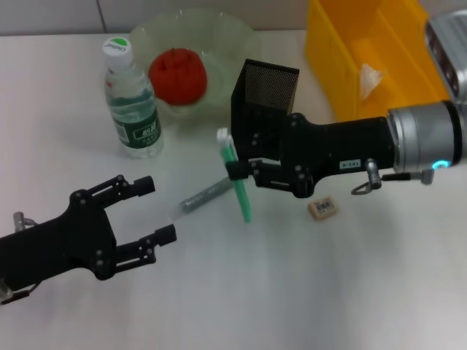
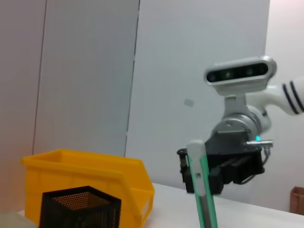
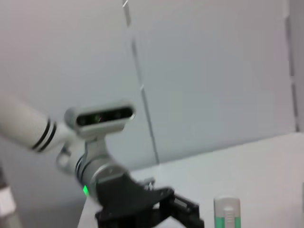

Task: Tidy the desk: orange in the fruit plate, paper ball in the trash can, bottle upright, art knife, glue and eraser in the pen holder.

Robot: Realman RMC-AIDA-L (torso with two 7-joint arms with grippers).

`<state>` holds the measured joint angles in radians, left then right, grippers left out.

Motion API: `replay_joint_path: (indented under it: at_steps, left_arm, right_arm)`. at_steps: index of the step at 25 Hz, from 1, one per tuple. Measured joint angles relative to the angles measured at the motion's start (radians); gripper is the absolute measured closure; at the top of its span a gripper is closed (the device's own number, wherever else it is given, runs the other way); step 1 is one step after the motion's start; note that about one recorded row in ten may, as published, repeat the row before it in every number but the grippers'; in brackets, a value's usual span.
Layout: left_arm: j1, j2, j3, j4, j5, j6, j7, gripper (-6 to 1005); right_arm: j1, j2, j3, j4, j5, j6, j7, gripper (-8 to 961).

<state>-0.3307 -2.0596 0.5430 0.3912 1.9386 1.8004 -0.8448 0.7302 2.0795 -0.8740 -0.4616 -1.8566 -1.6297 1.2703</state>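
1. Head view: my right gripper is clenched on the green art knife, lifted just beside the pen holder mid-desk.
2. My left gripper hangs spread and empty over the left-middle of the desk.
3. Done, I judge: orange in fruit plate, paper ball in trash can, bottle upright.
4. Left: knife, glue, eraser.

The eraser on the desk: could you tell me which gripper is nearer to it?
Right. The right gripper, holding the art knife, is just left of the eraser; the left gripper hovers open, much farther left.
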Motion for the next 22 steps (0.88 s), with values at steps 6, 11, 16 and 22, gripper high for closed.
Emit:
replay_joint_path:
  at_steps: [6, 11, 16, 22]
  left_arm:
    - [-0.005, -0.003, -0.009, -0.027, -0.004, -0.028, -0.003, 211]
    - [-0.011, -0.004, -0.021, -0.05, -0.013, -0.039, -0.009, 211]
    - [-0.011, -0.006, -0.021, -0.059, -0.022, -0.042, -0.008, 211]
    - [-0.004, -0.007, -0.02, -0.07, -0.037, -0.034, 0.0, 211]
  right_arm:
    - [-0.055, 0.0, 0.004, 0.049, 0.147, 0.018, 0.006, 745]
    - [-0.09, -0.008, 0.065, 0.05, 0.239, 0.029, 0.225, 739]
    - [-0.081, -0.022, 0.119, 0.04, 0.246, 0.086, 0.539, 733]
    - [-0.036, -0.024, 0.118, 0.045, 0.246, 0.222, 0.716, 726]
